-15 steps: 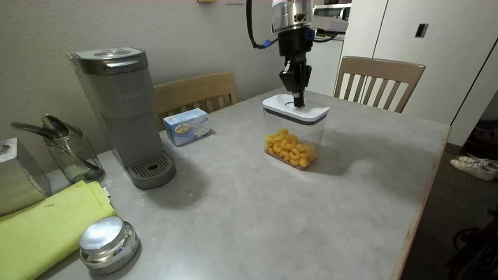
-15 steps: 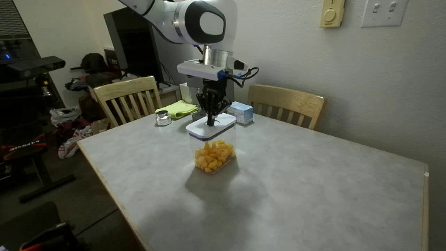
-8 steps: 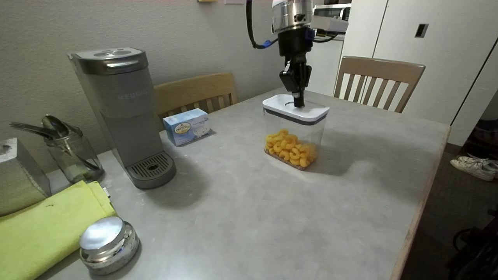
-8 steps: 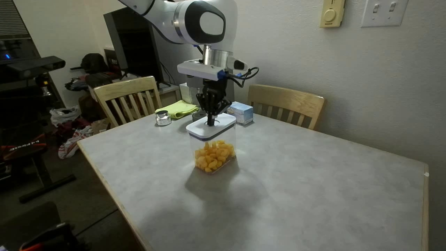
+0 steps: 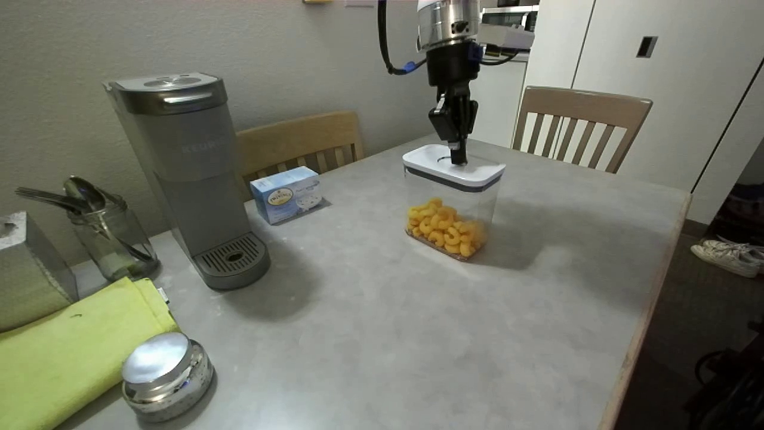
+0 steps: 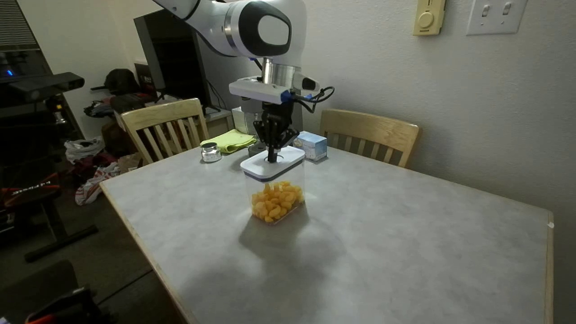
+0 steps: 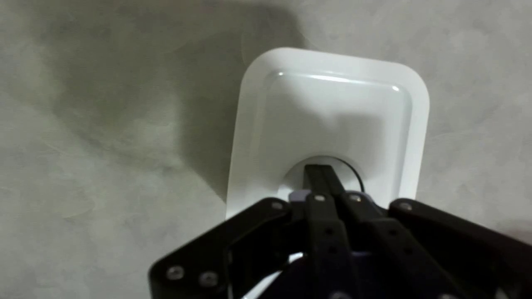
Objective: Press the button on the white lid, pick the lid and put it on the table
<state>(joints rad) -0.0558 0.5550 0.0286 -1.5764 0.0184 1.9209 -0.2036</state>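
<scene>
The white lid (image 5: 425, 154) sits flat on the clear container of yellow food, which stands upright on the grey table (image 5: 370, 334). The lid also shows in an exterior view (image 6: 258, 168) and in the wrist view (image 7: 332, 99). The round button (image 7: 346, 173) is at the lid's middle, partly hidden by my fingers. My gripper (image 7: 319, 168) is shut, fingers together with nothing between them, pointing straight down. In both exterior views its fingertips (image 5: 458, 161) (image 6: 272, 159) touch the button area. I cannot tell whether the button is up or down.
The clear container of yellow food (image 5: 444, 227) is under the lid. A coffee maker (image 5: 197, 173), a blue tea box (image 5: 286, 194), a glass jar with cutlery (image 5: 110, 242), a yellow cloth (image 5: 77, 352) and a round silver jar (image 5: 167, 376) stand along one side. Chairs (image 6: 369, 135) border the table.
</scene>
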